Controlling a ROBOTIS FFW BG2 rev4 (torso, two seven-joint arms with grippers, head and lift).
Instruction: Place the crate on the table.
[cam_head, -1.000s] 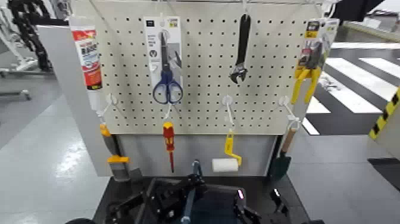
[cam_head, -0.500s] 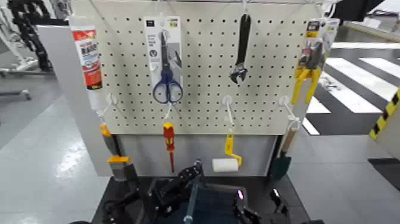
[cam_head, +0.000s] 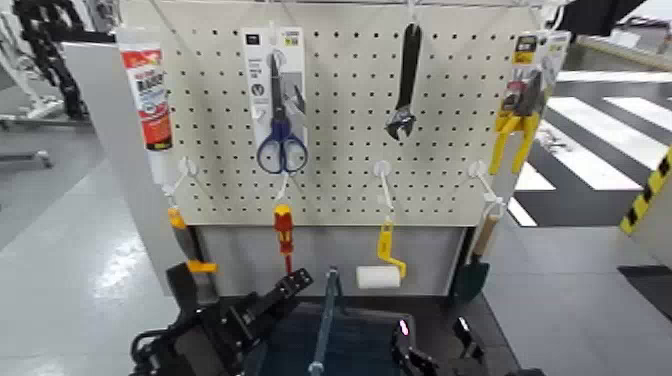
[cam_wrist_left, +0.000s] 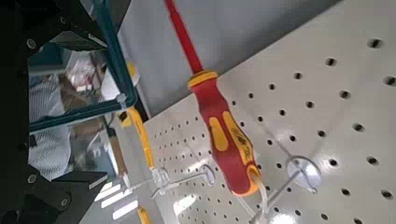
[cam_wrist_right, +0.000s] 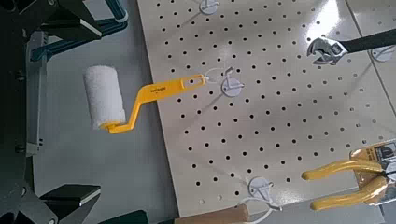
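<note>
**Crate at the bottom edge of the head view, grippers on either side**

In the head view the crate (cam_head: 335, 345) sits at bottom centre, dark blue-grey, with its thin handle bar (cam_head: 325, 320) running up the middle of it. It lies over the black table (cam_head: 490, 325), whose surface shows at lower right; whether the crate rests on the table or hangs just above it cannot be told.

The left gripper (cam_head: 262, 305) is at lower left of the frame, its black body slanting up toward the crate's left rim. Its fingers are part open and not closed on anything. The right gripper (cam_head: 435, 350) is at lower right, beside the crate's right side, and its fingers are open.

Behind, a cream pegboard (cam_head: 340, 120) fills the upper centre. On it hang a sealant tube (cam_head: 147, 95) at upper left, blue-handled scissors (cam_head: 281, 100), a black wrench (cam_head: 405, 85) and yellow pliers (cam_head: 518, 125) at upper right. Lower hang a red and yellow screwdriver (cam_head: 284, 240) and a small paint roller (cam_head: 378, 270) with a yellow handle.

The left wrist view shows the screwdriver (cam_wrist_left: 219, 121) against the pegboard, and the right wrist view shows the roller (cam_wrist_right: 105, 95).
</note>
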